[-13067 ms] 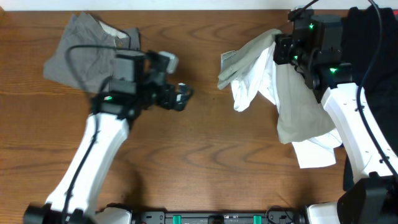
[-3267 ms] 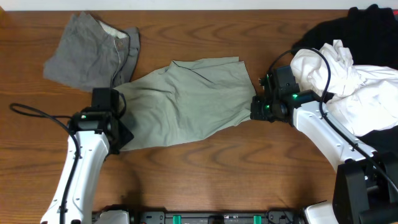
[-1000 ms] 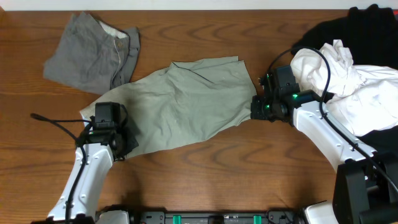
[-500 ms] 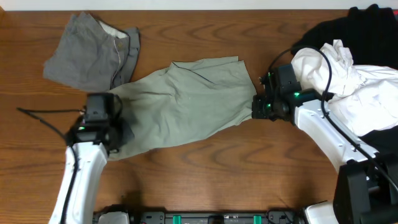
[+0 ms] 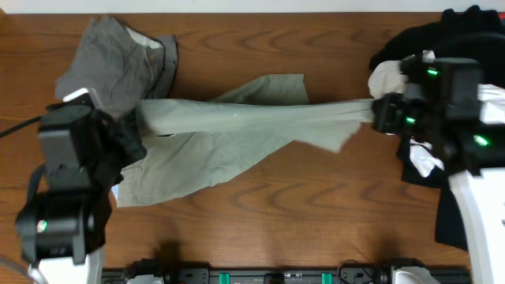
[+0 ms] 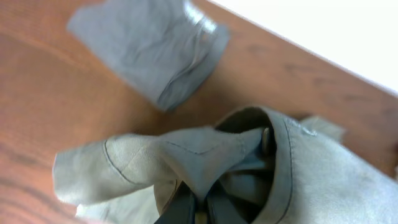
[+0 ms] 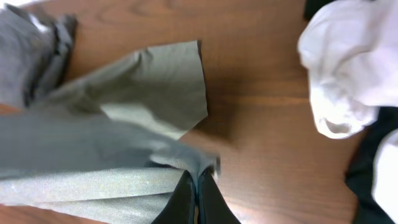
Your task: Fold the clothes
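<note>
The clothes [image 5: 237,118] are pale sage shorts, pulled taut in a band between my two grippers, with the lower part [image 5: 197,166] hanging down to the table. My left gripper [image 5: 136,122] is shut on the left end near the waistband. In the left wrist view its fingers [image 6: 186,202] pinch a fold of the clothes [image 6: 205,155]. My right gripper [image 5: 379,113] is shut on the right end. The right wrist view has that gripper [image 7: 198,198] clamped on a corner of the clothes [image 7: 112,143].
Darker grey shorts [image 5: 118,55] lie crumpled at the back left, just behind the left gripper, and show again as grey shorts [image 6: 149,50]. A white garment [image 7: 348,68] and black cloth [image 5: 465,31] are piled at the right, under my right arm.
Both grippers have risen with the clothes. The right one moved right and the left one up and back, so the clothes went from lying flat to a stretched band above the table.
</note>
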`<act>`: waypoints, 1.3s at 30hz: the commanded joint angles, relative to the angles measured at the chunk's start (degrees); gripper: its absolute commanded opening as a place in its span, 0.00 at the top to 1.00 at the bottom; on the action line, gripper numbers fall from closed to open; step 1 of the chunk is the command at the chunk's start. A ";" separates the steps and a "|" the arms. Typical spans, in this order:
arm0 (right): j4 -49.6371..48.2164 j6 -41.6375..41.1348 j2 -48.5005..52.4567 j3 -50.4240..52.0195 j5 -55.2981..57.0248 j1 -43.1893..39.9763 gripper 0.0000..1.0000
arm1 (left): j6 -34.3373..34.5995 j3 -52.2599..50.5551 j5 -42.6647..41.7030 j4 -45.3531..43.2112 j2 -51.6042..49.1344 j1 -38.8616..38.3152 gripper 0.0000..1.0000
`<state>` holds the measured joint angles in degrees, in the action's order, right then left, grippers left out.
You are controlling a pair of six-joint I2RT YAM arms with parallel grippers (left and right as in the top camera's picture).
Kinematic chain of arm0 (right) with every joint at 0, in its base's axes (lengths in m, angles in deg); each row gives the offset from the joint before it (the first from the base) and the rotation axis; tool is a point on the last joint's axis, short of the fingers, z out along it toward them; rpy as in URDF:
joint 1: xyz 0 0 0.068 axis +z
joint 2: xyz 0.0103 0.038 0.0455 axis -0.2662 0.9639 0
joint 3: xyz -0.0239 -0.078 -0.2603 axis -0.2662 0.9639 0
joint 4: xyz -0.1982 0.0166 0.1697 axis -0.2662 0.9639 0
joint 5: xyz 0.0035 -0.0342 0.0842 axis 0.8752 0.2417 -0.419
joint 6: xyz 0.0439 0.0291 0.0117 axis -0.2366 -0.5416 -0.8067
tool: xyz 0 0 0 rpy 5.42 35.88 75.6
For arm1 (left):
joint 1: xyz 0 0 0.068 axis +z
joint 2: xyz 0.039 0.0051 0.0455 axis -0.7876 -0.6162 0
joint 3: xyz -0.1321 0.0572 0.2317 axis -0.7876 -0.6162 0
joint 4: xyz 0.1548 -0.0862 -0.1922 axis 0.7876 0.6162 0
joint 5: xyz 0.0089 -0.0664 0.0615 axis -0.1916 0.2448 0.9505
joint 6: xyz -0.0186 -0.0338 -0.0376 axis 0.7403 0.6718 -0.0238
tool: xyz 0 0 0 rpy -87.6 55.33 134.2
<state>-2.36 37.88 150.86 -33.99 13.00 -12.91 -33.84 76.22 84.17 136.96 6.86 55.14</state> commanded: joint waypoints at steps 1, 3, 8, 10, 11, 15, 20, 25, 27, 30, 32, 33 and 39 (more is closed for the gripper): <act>2.36 1.46 -5.42 -4.39 3.80 -3.78 0.99 | -1.31 5.81 2.51 0.59 3.15 0.63 0.94; 4.48 1.86 -8.55 -6.97 3.80 -4.59 0.99 | -1.49 8.46 0.42 1.22 4.48 0.61 0.94; 9.11 2.49 -14.88 -13.49 4.37 -4.83 0.99 | -2.78 14.64 -4.63 2.43 7.87 0.61 0.94; 11.30 2.51 -17.07 -16.50 5.27 -4.83 0.99 | -2.78 16.98 -7.04 2.67 9.07 0.61 0.94; 12.00 2.49 -17.68 -17.46 5.57 -4.83 0.99 | -2.78 17.97 -8.24 2.73 9.55 0.61 0.94; 16.11 2.49 -19.93 -22.97 6.64 -4.83 0.99 | -2.75 21.70 -14.60 2.91 11.19 0.61 0.95; 21.07 2.54 -20.92 -29.73 8.22 -4.81 0.99 | -2.71 25.40 -19.19 4.13 11.82 0.61 0.94; 21.77 2.71 -20.92 -33.20 10.82 -4.81 0.99 | -2.78 25.83 -18.99 4.79 11.65 0.61 0.94; 20.90 2.71 -20.52 -33.05 12.26 -4.81 0.99 | -2.78 25.44 -18.47 4.74 11.19 0.61 0.94; 20.22 2.73 -17.99 -32.98 13.00 -4.81 0.99 | -2.80 24.52 -18.38 4.50 9.57 0.61 0.94; 20.17 2.73 -15.17 -32.98 12.98 -4.81 0.99 | -2.80 23.69 -16.83 4.46 7.63 0.61 0.94; 20.17 2.78 -13.53 -32.96 12.81 -4.81 0.99 | -2.80 23.28 -15.72 4.48 6.36 0.61 0.94; 19.76 3.39 -1.73 -32.54 12.74 -4.81 0.99 | -4.26 22.34 -14.75 3.32 -4.26 0.61 0.94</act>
<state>17.68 39.93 143.47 -67.00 23.91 -16.83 -36.33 99.22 67.16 141.29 7.99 55.34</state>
